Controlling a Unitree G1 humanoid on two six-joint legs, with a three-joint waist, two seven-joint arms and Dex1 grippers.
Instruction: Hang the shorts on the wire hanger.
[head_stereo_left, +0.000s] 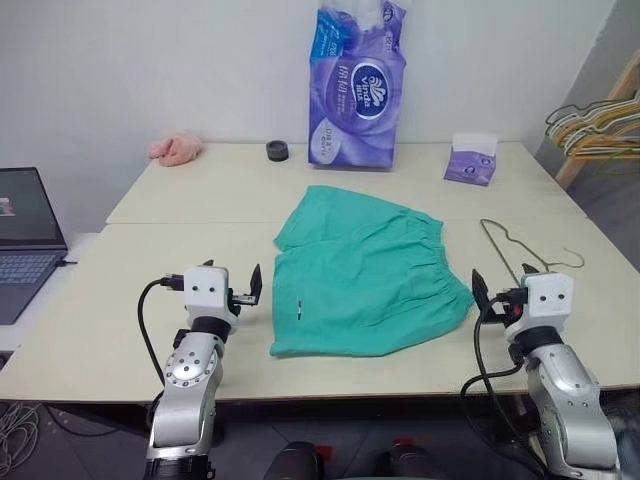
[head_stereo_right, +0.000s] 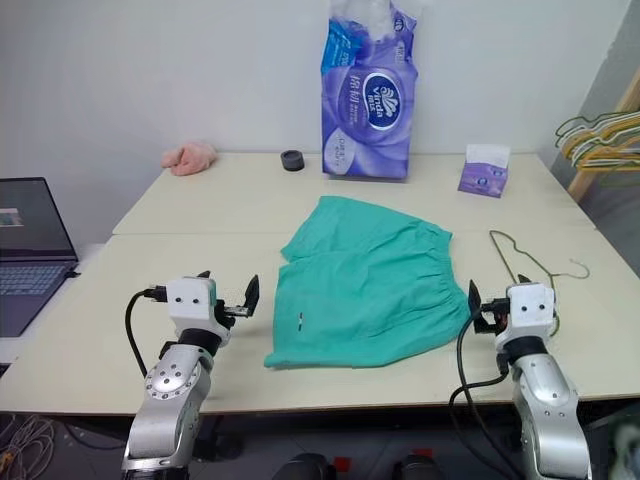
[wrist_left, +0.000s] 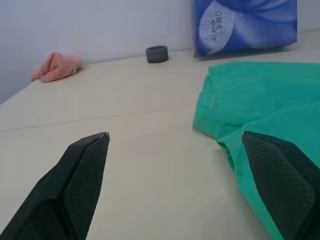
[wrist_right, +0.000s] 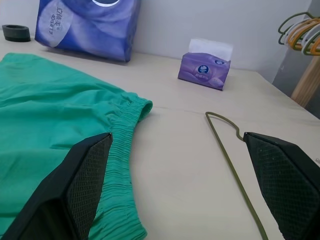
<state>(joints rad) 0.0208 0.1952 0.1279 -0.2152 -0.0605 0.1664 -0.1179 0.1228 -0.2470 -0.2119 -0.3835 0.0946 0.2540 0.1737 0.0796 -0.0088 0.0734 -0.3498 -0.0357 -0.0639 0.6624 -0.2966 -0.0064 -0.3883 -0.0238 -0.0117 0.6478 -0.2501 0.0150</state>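
Shorts (head_stereo_left: 365, 265) lie flat at desk (head_stereo_left: 200, 185) centre; wire hanger (head_stereo_left: 520, 250) just right. Left end effector (head_stereo_left: 245, 292) and right end effector (head_stereo_left: 490, 300): fingers apart, empty.

A plain office-like test room: bare white wall (head_stereo_left: 150, 60), pale worktables (head_stereo_left: 120, 300) pushed together, an open laptop (head_stereo_left: 25, 240) at nine o'clock.
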